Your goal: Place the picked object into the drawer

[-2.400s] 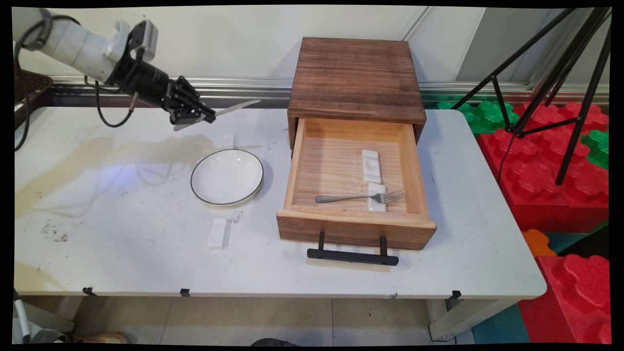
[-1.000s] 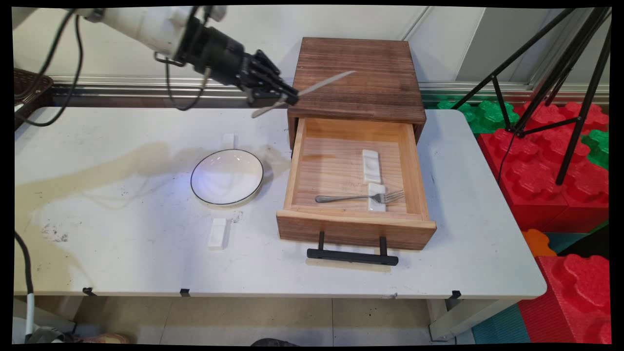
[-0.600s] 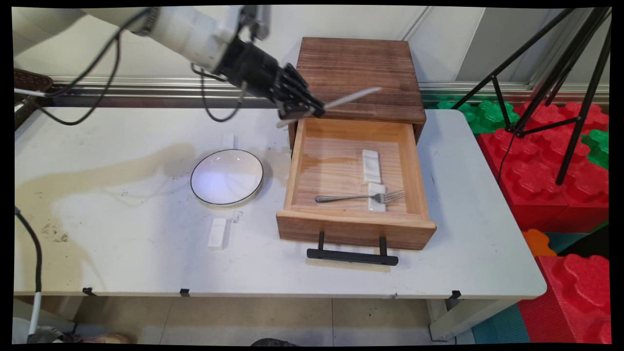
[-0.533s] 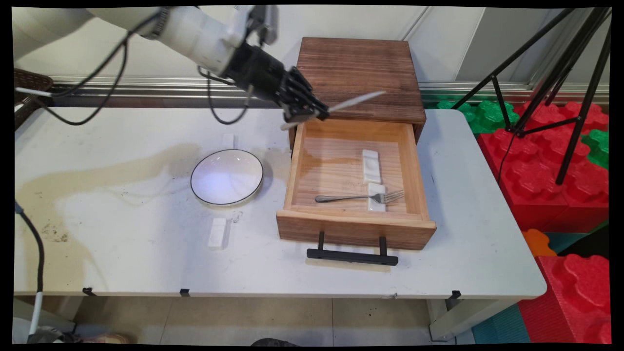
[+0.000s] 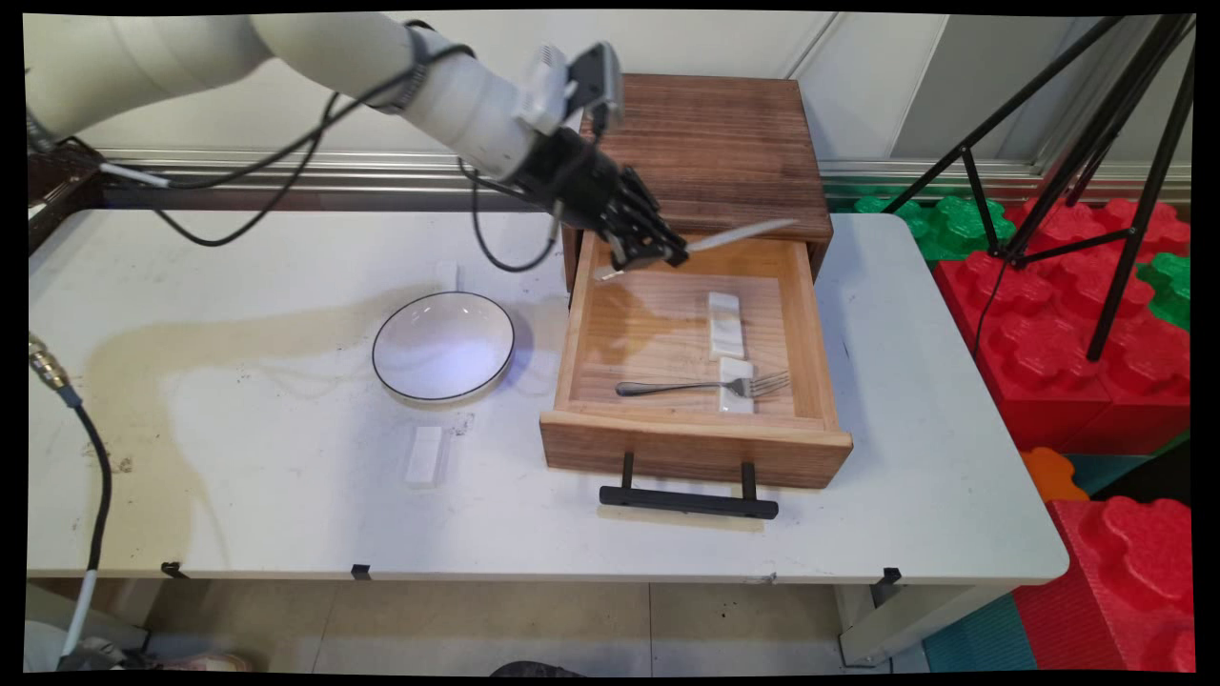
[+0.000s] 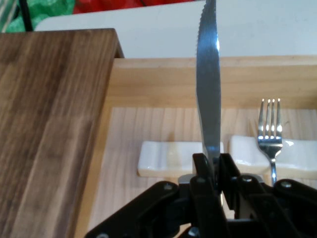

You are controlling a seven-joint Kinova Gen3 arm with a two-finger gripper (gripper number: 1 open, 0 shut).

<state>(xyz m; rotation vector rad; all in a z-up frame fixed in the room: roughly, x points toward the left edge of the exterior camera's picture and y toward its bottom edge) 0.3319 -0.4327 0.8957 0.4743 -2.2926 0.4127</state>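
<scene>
One knife (image 5: 746,233) (image 6: 208,99), pinched tight in the gripper (image 5: 658,255) (image 6: 212,166). The jaws are narrow, shut on it partway along its length. The serrated blade sticks out well past the fingertips and the handle end pokes out behind.

Position: gripper hovers over the drawer's (image 5: 696,440) (image 6: 213,74) back left corner. The blade runs along the drawer's back wall, just under the cabinet (image 5: 696,143) (image 6: 44,124) front, above the drawer floor and touching nothing I can see.

My read on handling:
- The blade overhangs the grip a long way, so move slowly and don't twist the wrist.
- Keep the tip off the cabinet front and the drawer's side walls.
- The grip is narrow on smooth metal, so it could slip if bumped.

Drawer contents:
- Two white rests, the rear one (image 5: 725,324) (image 6: 168,158) bare.
- The front rest (image 5: 736,386) (image 6: 297,156) has the fork (image 5: 705,387) (image 6: 270,129) lying across it, tines toward the drawer's right wall.

Left of the drawer on the table (image 5: 286,514): an empty white plate (image 5: 443,345), with a small white block (image 5: 425,455) beyond it toward the near edge.
</scene>
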